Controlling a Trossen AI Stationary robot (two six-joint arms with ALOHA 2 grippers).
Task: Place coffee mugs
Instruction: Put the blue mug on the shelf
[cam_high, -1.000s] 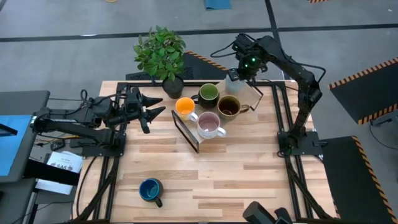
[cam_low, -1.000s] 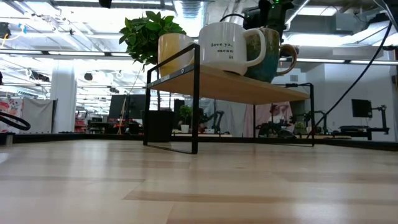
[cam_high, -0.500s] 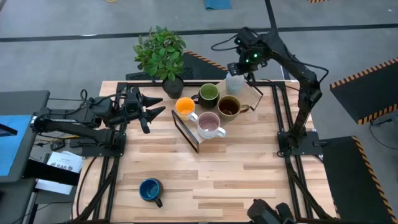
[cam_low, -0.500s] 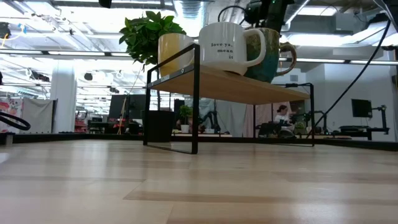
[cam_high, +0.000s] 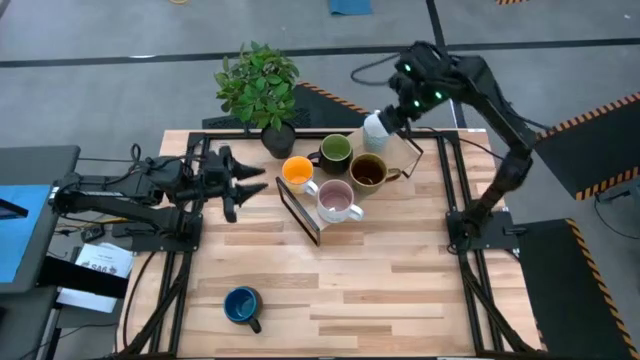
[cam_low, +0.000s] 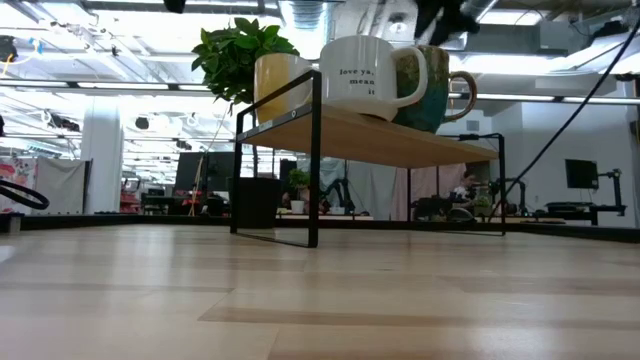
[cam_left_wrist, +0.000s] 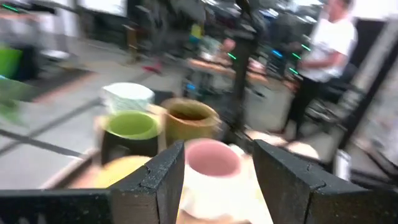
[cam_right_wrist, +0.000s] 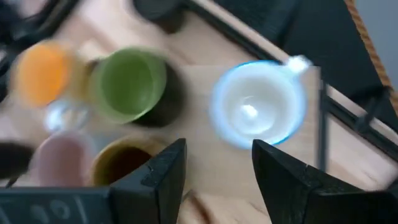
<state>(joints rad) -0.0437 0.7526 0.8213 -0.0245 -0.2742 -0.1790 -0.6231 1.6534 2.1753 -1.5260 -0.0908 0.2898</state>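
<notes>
Concrete floor with hazard-striped markings is showing around the wooden surface, and a potted plant is standing at its far edge. Five coffee mugs are now sitting on the low shelf rack at the far centre of the surface: the orange mug, the dark green mug, the brown-olive mug, the pale pink mug and the white mug, which occupies the far right corner of the rack.

A second ago the right hand was positioned directly over the white mug; half a second ago it was already being lifted, and now it is being drawn up and away to the far right, its fingers spread apart and nothing carried between them. In the right wrist view the white mug is being seen upright on the shelf, free of the fingers. The release of this mug is therefore judged complete.

The dark blue mug is lying well apart from the others, at the near left of the surface, and is judged to be the one piece not yet placed. The left hand is being held just left of the rack, its fingers apart and empty, pointing towards the mugs.
</notes>
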